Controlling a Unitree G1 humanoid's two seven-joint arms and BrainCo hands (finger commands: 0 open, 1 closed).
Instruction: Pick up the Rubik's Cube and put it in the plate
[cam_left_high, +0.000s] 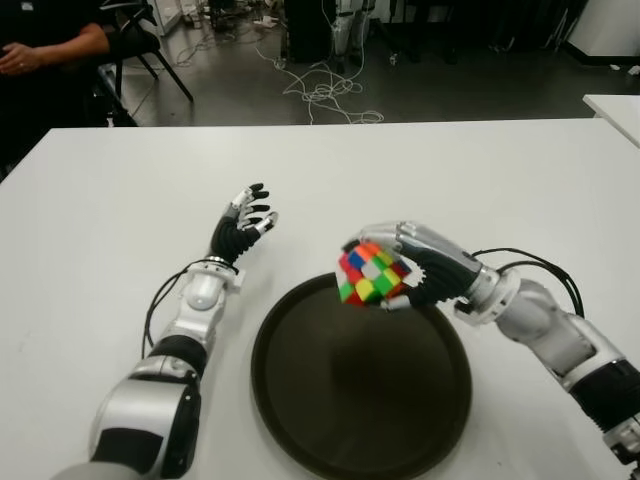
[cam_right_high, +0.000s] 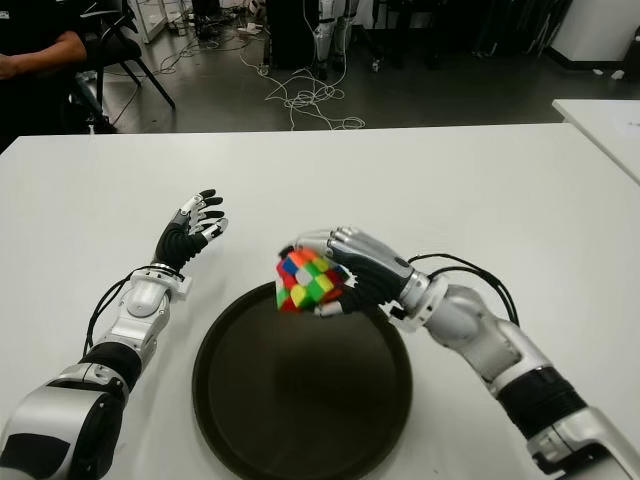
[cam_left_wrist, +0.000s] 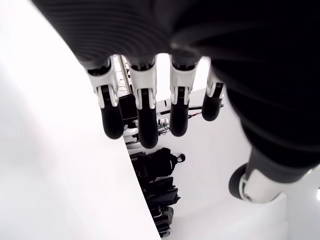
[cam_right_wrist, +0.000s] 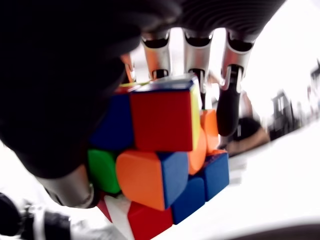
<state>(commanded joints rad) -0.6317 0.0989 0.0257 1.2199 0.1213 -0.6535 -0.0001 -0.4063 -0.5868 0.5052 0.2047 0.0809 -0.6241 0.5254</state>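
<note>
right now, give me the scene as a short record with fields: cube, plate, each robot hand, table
cube: Rubik's Cube, held off the table, at the plate's far rim
plate: dark round plate, nothing lying in it
right robot hand: right robot hand, fingers wrapped over the cube
left robot hand: left robot hand, fingers spread, holding nothing, showing to the left of the plate
table: white table
task state: cube picked up, not yet set in the plate

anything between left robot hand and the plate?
No: only bare white table between the left robot hand and plate, per both eye views.
</note>
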